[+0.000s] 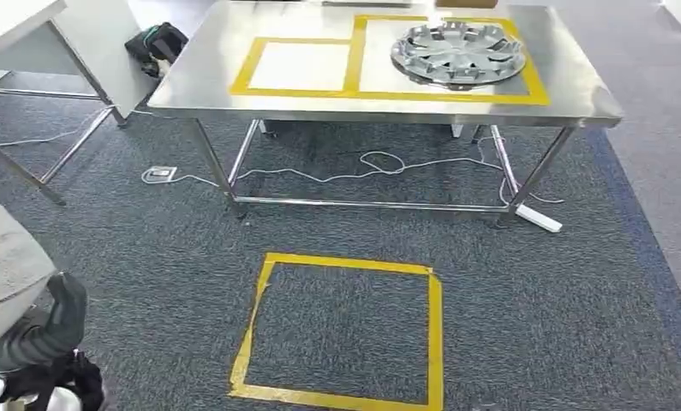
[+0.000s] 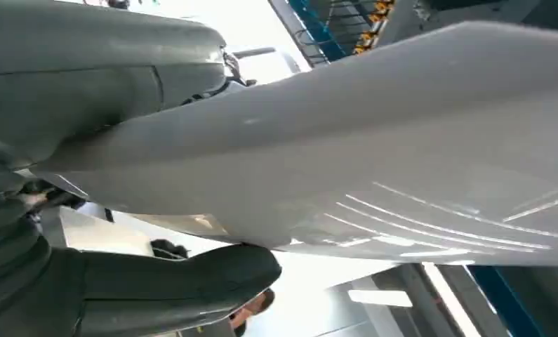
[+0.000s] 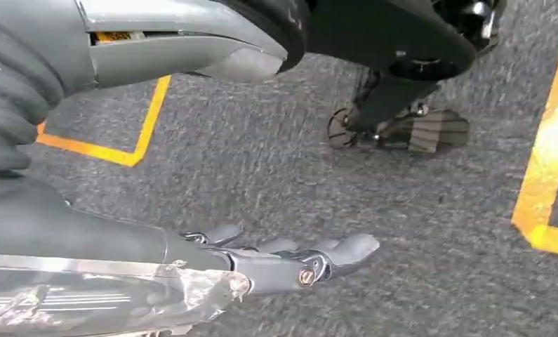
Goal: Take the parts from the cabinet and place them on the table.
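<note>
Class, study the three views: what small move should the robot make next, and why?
Probably step forward toward the steel table. The left hand grips a grey panel-like part, a wheel cover already fills one taped square, and the other taped square lies bare but far off.

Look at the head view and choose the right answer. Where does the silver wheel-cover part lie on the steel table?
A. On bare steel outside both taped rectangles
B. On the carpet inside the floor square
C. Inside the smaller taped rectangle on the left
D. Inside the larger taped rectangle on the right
D: the wheel-cover part lies within the larger yellow-taped rectangle on the table's right side.
</note>
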You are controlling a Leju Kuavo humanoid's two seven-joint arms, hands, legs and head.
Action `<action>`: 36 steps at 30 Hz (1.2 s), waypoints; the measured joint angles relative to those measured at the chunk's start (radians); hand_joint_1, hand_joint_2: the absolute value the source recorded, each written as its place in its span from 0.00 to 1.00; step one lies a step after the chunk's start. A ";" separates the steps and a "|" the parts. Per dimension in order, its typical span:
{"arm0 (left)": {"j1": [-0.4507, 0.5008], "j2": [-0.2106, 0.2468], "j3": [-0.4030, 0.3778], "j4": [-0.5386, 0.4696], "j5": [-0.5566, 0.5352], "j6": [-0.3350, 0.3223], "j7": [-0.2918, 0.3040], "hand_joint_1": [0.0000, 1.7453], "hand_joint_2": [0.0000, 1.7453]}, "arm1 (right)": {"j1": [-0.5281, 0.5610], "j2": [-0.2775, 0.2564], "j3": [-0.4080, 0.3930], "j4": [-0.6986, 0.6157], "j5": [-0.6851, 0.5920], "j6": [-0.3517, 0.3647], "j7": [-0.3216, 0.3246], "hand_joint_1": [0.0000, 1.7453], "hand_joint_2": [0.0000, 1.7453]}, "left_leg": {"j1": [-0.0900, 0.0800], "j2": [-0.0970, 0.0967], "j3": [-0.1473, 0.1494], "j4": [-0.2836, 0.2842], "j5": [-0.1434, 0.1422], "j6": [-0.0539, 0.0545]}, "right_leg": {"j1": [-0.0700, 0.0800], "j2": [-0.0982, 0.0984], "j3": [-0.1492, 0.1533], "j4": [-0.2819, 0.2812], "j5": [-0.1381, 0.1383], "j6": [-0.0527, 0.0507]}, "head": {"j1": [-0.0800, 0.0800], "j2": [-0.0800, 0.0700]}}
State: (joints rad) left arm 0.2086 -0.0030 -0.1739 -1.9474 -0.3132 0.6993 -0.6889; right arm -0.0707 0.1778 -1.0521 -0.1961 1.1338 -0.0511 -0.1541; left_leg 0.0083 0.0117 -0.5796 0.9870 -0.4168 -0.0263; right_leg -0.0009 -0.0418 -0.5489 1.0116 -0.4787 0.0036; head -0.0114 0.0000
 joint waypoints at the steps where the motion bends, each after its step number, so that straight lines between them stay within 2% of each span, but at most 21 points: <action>1: 0.000 0.000 0.001 0.000 0.000 0.000 0.000 1.00 1.00 | 0.000 0.000 0.000 0.000 0.000 0.000 -0.001 0.00 1.00 | -0.001 -0.001 0.000 0.000 -0.002 0.004 | -0.001 0.000 0.002 -0.005 0.002 0.005 | -0.001 0.000; 4: 0.000 0.000 0.001 0.000 0.000 0.000 0.000 1.00 1.00 | -0.001 0.000 0.000 0.000 -0.002 0.000 -0.004 0.00 1.00 | -0.002 -0.001 0.000 0.000 -0.003 0.011 | -0.001 0.000 0.007 -0.016 0.010 0.018 | 0.000 0.000; 6: 0.000 0.000 0.001 0.000 0.001 0.000 0.000 1.00 1.00 | 0.000 0.000 0.000 0.000 -0.002 0.000 -0.004 0.00 1.00 | -0.003 -0.001 0.000 0.001 -0.003 0.014 | -0.002 0.000 0.009 -0.019 0.011 0.020 | 0.000 0.000; 8: 0.000 0.000 0.001 0.000 0.002 0.000 0.000 1.00 1.00 | 0.000 0.000 0.000 0.000 -0.003 0.000 -0.005 0.00 1.00 | -0.003 -0.001 0.000 0.001 -0.003 0.015 | -0.003 0.000 0.012 -0.021 0.012 0.031 | -0.001 0.000; 10: 0.000 0.000 0.001 0.000 0.002 0.000 0.000 1.00 1.00 | 0.000 0.000 0.000 0.000 -0.003 0.000 -0.005 0.00 1.00 | -0.004 -0.001 -0.001 0.001 -0.002 0.016 | -0.004 0.000 0.017 -0.021 0.014 0.034 | -0.001 0.000; 21: 0.000 0.000 0.001 0.000 0.003 0.000 0.000 1.00 1.00 | 0.001 0.000 0.000 0.000 -0.002 -0.001 -0.005 0.00 1.00 | 0.000 -0.001 0.000 0.001 0.000 0.016 | 0.000 0.001 0.017 -0.021 0.014 0.036 | -0.001 0.000; 27: -0.001 0.011 -0.010 0.002 0.045 -0.001 0.000 1.00 1.00 | 0.000 0.000 0.000 0.000 -0.005 0.001 -0.010 0.00 1.00 | 0.001 -0.001 0.000 0.001 0.001 0.015 | 0.000 0.001 0.014 -0.021 0.014 0.036 | -0.001 0.000; 32: -0.037 0.024 -0.053 0.018 0.047 -0.003 0.000 1.00 1.00 | -0.005 -0.016 -0.004 -0.002 -0.026 -0.003 -0.100 0.00 1.00 | 0.000 -0.001 0.000 0.001 0.001 0.015 | 0.000 0.001 0.011 -0.021 0.014 0.036 | -0.001 0.000; 36: -0.053 0.024 -0.079 0.033 0.086 -0.003 0.000 1.00 1.00 | -0.002 -0.043 -0.005 -0.005 -0.022 -0.011 -0.095 0.00 1.00 | -0.001 -0.001 0.000 0.001 0.001 0.016 | -0.001 0.001 0.011 -0.021 0.015 0.037 | -0.002 0.000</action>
State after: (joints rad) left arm 0.1552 0.0206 -0.2526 -1.9142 -0.2273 0.6962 -0.6889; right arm -0.0730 0.1350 -1.0571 -0.2014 1.1120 -0.0626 -0.2491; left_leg 0.0076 0.0109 -0.5799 0.9879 -0.4161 -0.0107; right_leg -0.0021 -0.0408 -0.5374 0.9908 -0.4636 0.0403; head -0.0130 0.0000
